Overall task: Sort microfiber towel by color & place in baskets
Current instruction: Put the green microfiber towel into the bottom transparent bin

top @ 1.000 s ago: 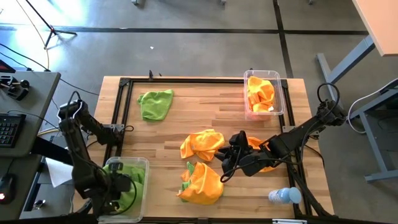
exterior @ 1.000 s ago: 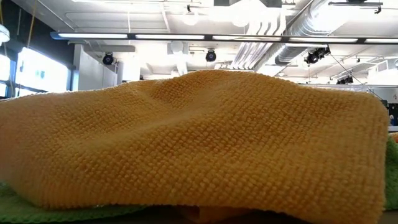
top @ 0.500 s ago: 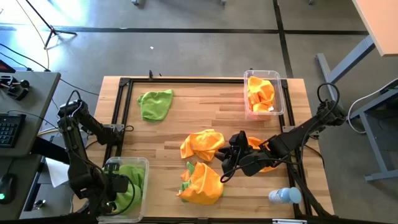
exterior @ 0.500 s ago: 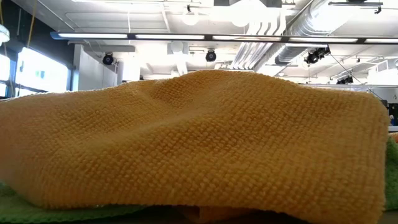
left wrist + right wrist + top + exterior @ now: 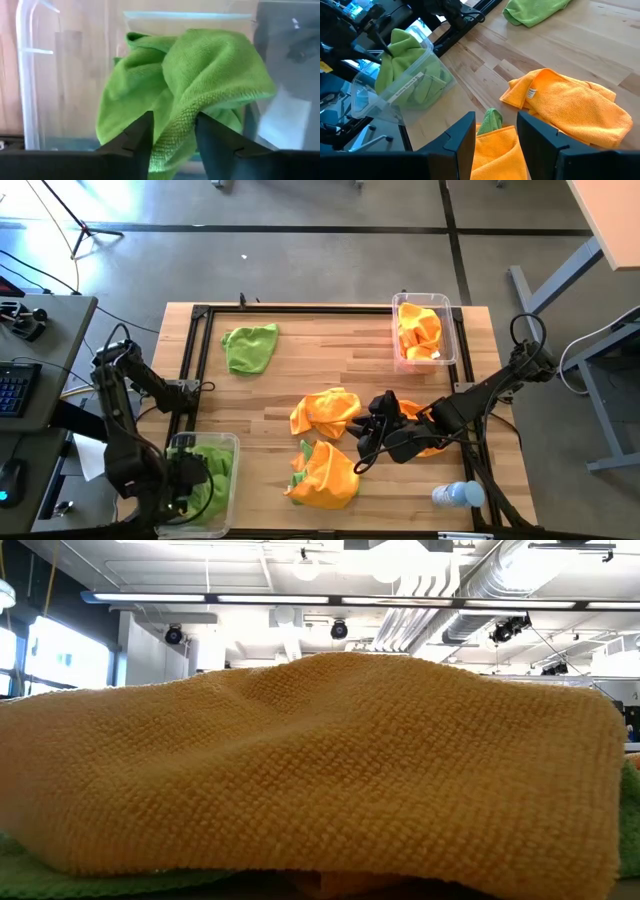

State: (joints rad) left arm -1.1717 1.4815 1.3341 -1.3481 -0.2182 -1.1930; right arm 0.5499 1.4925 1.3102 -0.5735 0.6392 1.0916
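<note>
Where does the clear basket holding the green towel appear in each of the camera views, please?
High view: the basket sits at the table's near left corner, the left gripper over it.
Low view: not in it; an orange towel fills the picture.
Left wrist view: its clear walls surround the green towel between the fingers.
Right wrist view: upper left, beyond the orange towels.
Shared landmark: that green towel.
</note>
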